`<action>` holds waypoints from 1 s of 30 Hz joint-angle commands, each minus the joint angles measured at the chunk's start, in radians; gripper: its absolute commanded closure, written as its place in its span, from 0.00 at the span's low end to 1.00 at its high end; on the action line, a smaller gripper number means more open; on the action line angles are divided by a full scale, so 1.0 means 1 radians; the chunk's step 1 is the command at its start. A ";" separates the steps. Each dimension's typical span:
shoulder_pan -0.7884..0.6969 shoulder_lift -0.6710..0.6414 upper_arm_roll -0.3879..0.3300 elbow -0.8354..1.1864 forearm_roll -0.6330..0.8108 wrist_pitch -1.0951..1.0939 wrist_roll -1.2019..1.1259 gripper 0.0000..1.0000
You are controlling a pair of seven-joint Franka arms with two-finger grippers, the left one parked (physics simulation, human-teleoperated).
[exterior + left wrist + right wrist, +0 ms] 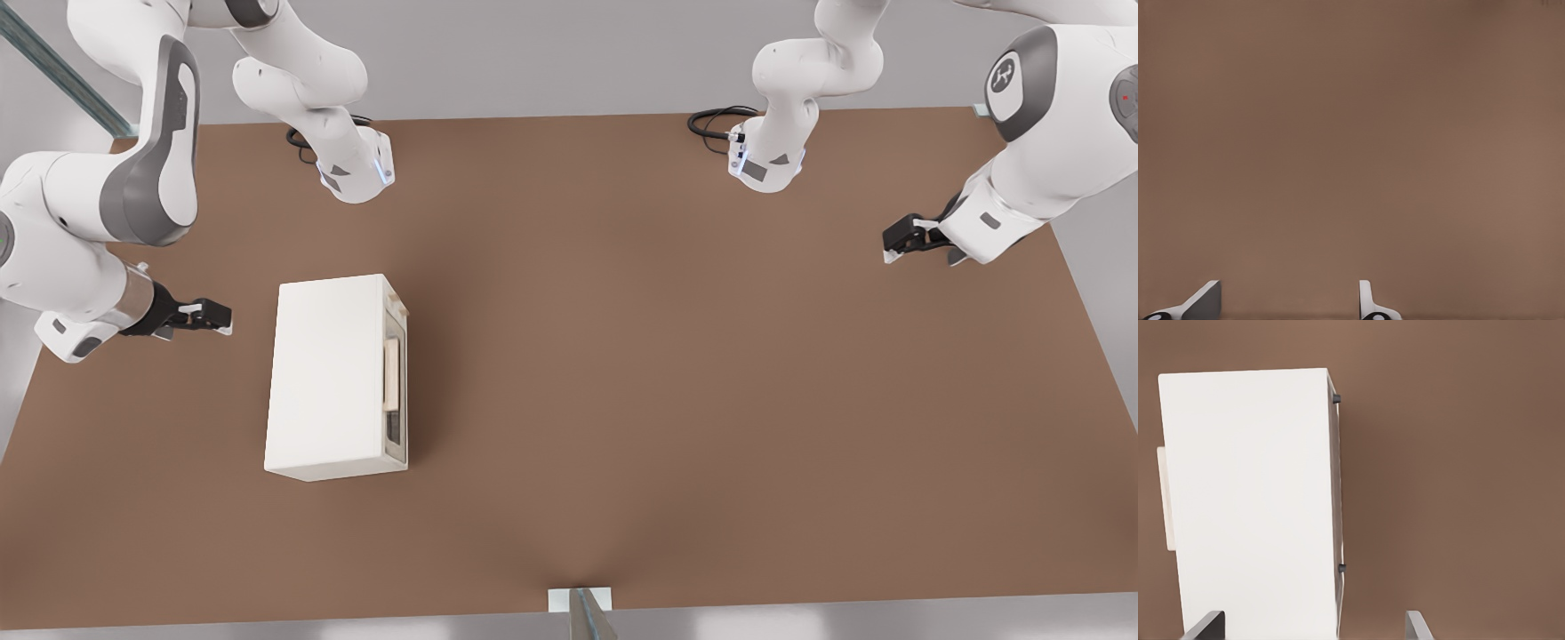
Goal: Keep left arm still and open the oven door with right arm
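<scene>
**A:** What is hidden or hard to make out?

**B:** In the front view the oven door is only a narrow strip on the side of the white oven that faces the front view's right. Its dark window is barely visible behind the pale handle. The right arm is cut off by the picture's edge.

**A:** And the surroundings?

**B:** A plain brown table, with grey wall beyond it.

**A:** Where is the gripper?

**B:** The gripper hovers just beside the oven's back, on the side away from the door and not touching it.

**A:** Do the views differ?

**B:** The right wrist view shows two fingers spread wide with nothing between them. It also shows the oven's plain top, with the handle poking past its left edge. The door face is not seen there.
</scene>
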 commanded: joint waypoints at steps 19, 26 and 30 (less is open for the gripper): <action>0.542 0.313 0.007 0.056 -0.487 -0.013 0.208 0.79; 0.554 0.413 0.009 0.168 -0.493 -0.003 0.246 0.79; 0.554 0.439 0.009 0.180 -0.493 0.012 0.246 0.79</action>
